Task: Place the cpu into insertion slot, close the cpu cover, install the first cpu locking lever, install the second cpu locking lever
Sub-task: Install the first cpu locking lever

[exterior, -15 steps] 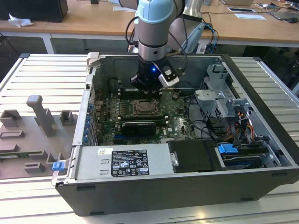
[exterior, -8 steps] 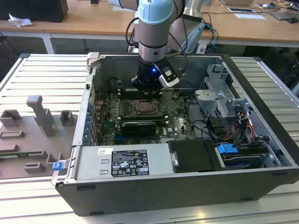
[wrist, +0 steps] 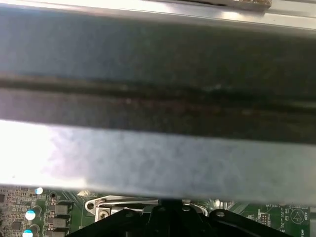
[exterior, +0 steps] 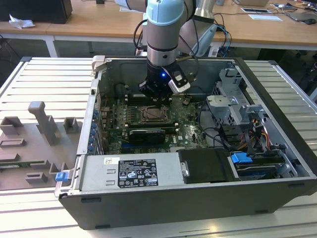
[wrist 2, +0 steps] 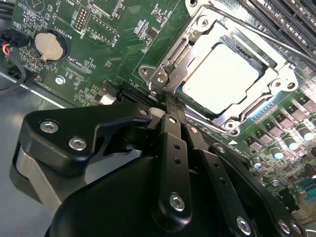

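Note:
The cpu (wrist 2: 224, 79) lies flat in the insertion slot (exterior: 154, 115), its pale silver top showing through the window of the cpu cover (wrist 2: 174, 63). The cover is down over the chip. A thin metal locking lever (wrist 2: 261, 32) runs along one side of the socket, lifted slightly off the frame. My gripper (wrist 2: 165, 101) is shut with nothing between its fingers, and its tip sits at the cover's hinged edge. In the exterior view the gripper (exterior: 157, 99) hangs just over the socket's far side. In the first wrist view the gripper (wrist: 168, 210) sits against a silver frame part (wrist: 123, 202).
The open computer case (exterior: 277, 124) walls in the board on all sides. A black expansion card (exterior: 146, 135) lies just in front of the socket, memory slots (wrist 2: 291, 24) beside it, and a coin battery (wrist 2: 49, 45) nearby. Drive cage and cables (exterior: 233, 106) fill the exterior view's right.

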Controlling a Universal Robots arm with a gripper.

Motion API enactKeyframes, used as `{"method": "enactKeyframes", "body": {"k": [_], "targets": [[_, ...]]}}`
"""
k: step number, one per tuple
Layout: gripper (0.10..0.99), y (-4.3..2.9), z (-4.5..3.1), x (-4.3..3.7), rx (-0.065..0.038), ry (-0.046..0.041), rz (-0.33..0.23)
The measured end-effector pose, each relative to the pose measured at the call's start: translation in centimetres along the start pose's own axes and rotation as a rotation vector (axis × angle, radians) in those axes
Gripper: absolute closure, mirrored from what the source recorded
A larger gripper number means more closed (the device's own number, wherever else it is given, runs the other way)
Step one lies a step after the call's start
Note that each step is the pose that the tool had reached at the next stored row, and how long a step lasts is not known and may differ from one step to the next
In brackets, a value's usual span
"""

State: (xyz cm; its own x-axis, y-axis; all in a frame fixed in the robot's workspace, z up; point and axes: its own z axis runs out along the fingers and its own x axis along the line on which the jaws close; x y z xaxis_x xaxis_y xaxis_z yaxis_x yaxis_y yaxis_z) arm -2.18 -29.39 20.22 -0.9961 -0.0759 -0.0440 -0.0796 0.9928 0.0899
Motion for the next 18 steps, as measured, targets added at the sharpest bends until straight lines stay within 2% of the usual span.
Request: {"method": "enactKeyframes", "body": {"k": [5,11,12,13,14,18], "targets": [[0.98,0.01,-0.13,-0.01,0.001,-0.0004,0.0],[0.98,0.13,-1.42,-0.01,-0.002,-0.0006,0.0],[0.98,0.15,-1.54,0.08,-0.002,-0.0008,0.0],[0.98,0.26,-1.67,1.16,-0.01,-0.007,0.0],[0.98,0.32,-1.68,1.19,-0.012,-0.0098,-0.005],[0.98,0.44,-1.59,1.09,-0.012,-0.0102,-0.008]]}}
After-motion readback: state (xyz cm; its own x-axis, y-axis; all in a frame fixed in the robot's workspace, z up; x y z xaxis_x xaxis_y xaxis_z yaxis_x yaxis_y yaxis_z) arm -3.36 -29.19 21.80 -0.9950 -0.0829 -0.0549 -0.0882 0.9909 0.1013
